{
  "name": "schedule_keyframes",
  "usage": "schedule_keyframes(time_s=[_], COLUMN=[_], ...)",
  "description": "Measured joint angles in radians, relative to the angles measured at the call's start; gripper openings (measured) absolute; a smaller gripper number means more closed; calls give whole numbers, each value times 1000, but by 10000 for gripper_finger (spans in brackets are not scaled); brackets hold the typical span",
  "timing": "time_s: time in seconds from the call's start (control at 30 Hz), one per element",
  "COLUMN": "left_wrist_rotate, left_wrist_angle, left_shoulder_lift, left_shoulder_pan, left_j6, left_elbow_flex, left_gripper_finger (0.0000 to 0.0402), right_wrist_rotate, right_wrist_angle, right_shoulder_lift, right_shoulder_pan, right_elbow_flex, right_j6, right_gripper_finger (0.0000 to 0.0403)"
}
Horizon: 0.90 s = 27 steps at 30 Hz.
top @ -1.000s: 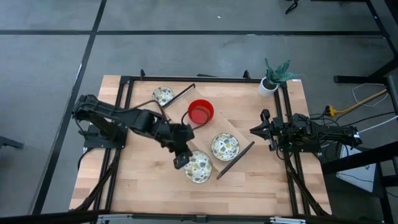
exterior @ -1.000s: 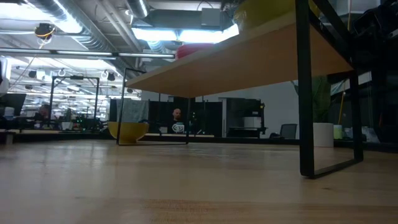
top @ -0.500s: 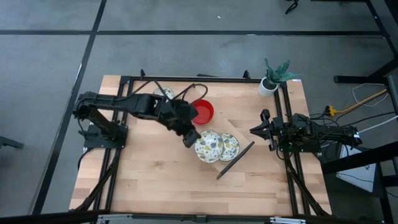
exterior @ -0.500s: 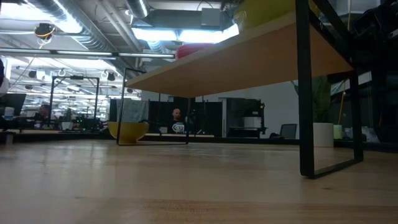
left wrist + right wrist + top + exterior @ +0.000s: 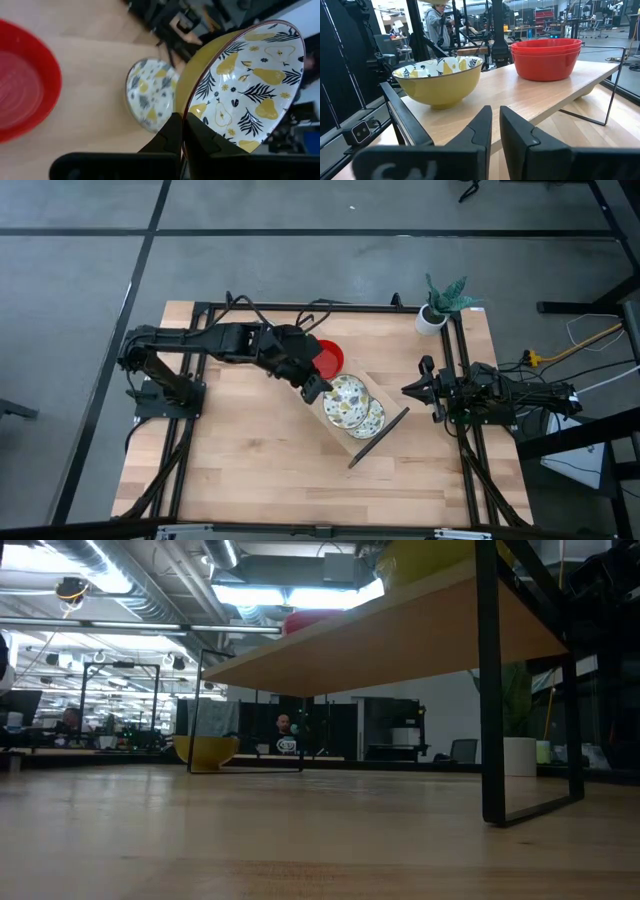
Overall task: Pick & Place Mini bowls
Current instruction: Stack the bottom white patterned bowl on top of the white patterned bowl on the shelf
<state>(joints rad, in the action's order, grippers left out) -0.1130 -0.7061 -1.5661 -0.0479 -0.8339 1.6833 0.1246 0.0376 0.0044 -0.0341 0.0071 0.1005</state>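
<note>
My left gripper (image 5: 313,387) is shut on a mini bowl (image 5: 345,398), white with yellow pears and dark leaves inside, yellow outside. It hangs tilted above the raised wooden shelf (image 5: 378,380), partly over a second patterned mini bowl (image 5: 372,420) that stands on the shelf. Red mini bowls (image 5: 326,358) stand stacked on the shelf's far end (image 5: 546,59). Another yellow bowl (image 5: 207,748) rests on the table beyond the shelf. My right gripper (image 5: 408,390) waits at the table's right side, shut with nothing between its fingers (image 5: 495,125). My left gripper pinches the patterned bowl's rim (image 5: 187,116) between its two fingers, one finger (image 5: 166,137) on the yellow outer wall and one (image 5: 204,137) on the patterned inside. The bowl is lifted clear of the shelf and tipped, with its opening turned sideways.
A white pot with a green plant (image 5: 438,308) stands at the table's far right corner. The shelf's black legs (image 5: 492,690) stand on the table. A black frame runs along the table's edges (image 5: 200,380). A person (image 5: 436,20) stands in the room beyond.
My left gripper has carried the patterned bowl from the table's near middle toward the far edge and slightly right, rising over the shelf and rolling. The bowl, earlier beside the shelf, now hangs tipped over the other patterned bowl.
</note>
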Motion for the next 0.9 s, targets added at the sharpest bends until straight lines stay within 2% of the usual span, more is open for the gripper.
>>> schedule_keyframes(time_s=[0.27, 0.9], left_wrist_rotate=[5, -83], left_wrist_angle=[97, 112], left_shoulder_lift=[-10, -130], left_shoulder_pan=[-2, 12], left_j6=[-17, -19], left_elbow_flex=[0, 0], left_gripper_finger=[2, 2], right_wrist_rotate=[0, 0], right_wrist_angle=[0, 0], right_shoulder_lift=[0, 4], right_shoulder_pan=[0, 0], right_elbow_flex=[0, 0], right_j6=[0, -1], right_gripper_finger=[39, 39])
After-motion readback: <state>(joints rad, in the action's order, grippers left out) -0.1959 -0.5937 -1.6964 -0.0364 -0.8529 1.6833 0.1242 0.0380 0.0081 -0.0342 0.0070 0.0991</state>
